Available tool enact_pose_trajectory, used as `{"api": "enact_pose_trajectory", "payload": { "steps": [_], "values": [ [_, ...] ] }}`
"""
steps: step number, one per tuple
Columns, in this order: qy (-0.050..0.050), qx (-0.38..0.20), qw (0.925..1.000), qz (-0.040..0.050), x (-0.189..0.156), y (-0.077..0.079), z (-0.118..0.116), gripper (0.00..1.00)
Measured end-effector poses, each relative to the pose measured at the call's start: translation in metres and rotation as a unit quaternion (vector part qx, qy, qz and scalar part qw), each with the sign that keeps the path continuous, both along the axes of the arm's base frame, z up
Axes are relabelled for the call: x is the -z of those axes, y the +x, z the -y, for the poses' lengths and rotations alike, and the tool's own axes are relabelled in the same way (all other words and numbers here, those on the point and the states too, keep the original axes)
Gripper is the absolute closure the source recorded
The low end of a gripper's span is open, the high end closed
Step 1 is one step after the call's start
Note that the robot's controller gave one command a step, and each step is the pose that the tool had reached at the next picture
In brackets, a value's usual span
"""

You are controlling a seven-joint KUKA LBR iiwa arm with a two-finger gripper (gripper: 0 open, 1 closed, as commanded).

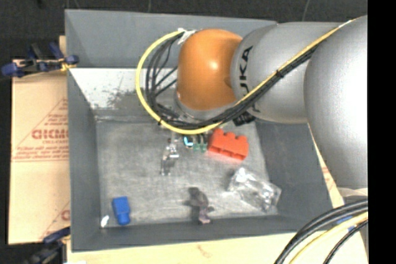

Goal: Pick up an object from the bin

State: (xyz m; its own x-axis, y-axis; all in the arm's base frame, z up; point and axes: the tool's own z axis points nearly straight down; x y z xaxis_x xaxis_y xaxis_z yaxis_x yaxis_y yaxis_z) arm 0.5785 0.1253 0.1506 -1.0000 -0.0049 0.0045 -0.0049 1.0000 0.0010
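My gripper hangs below the arm's wrist over the middle of the bin floor, with bare floor under it. A small green piece lies just to its right, partly under the wrist. Beside that sits a red-orange toy brick with studs on top. A small dark grey figure-like thing lies toward the front wall, below and to the right of the gripper. Nothing shows in the gripper.
A crumpled clear plastic bag lies at the front right. A blue block with a white bit beside it sits in the front left corner. The arm and its orange cover hide the bin's back right part.
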Motion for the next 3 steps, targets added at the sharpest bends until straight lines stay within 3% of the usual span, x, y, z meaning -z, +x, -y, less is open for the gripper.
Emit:
{"api": "enact_pose_trajectory", "payload": {
  "steps": [1,2,3],
  "values": [
    [-0.002,0.03,0.9995,0.0046,0.027,0.034,0.096,0.0],
    [-0.002,-0.017,0.9999,0.0017,0.059,0.006,0.157,0.0],
    [0.005,0.05,0.9986,0.0127,0.023,-0.011,0.211,0.0]
  ]
}}
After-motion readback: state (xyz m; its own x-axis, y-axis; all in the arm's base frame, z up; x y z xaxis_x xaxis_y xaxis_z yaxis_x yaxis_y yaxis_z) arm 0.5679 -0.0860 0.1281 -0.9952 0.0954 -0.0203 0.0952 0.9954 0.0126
